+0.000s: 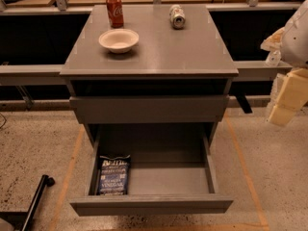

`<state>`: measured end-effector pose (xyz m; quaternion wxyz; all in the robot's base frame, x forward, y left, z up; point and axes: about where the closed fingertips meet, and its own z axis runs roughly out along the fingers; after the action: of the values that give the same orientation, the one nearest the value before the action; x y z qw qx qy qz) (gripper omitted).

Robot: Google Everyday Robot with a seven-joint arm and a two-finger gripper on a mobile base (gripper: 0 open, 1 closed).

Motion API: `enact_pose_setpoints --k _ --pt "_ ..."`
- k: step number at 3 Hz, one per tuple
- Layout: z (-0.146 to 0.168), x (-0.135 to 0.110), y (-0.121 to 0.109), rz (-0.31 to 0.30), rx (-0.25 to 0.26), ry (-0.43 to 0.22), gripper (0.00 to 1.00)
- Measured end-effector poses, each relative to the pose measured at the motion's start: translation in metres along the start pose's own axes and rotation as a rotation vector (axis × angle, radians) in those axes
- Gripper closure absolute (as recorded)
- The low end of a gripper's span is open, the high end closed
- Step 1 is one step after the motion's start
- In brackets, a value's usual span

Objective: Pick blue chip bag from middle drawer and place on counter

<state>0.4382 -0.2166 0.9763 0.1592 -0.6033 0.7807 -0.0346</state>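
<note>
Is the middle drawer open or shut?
Open: the middle drawer is pulled out, blue chip bag lying inside at left. The claw is at picture right.

Gripper (288,99) half beyond the right edge

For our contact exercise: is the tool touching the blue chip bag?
Apart. The camera view shows the tool at the right edge beside the counter, while the blue chip bag lies in the left front corner of the middle drawer.
</note>
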Motion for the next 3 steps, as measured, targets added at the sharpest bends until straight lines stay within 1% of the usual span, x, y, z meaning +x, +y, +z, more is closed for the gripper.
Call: enact_pose_setpoints --k 1,2,3 --pt "-0.001 -0.001 -0.001 0.001 0.007 -0.012 0.0" --pt "0.01 -0.01 0.001 0.005 0.02 -0.101 0.0" --pt "0.051 -0.034 0.005 0.014 0.005 -0.252 0.0"
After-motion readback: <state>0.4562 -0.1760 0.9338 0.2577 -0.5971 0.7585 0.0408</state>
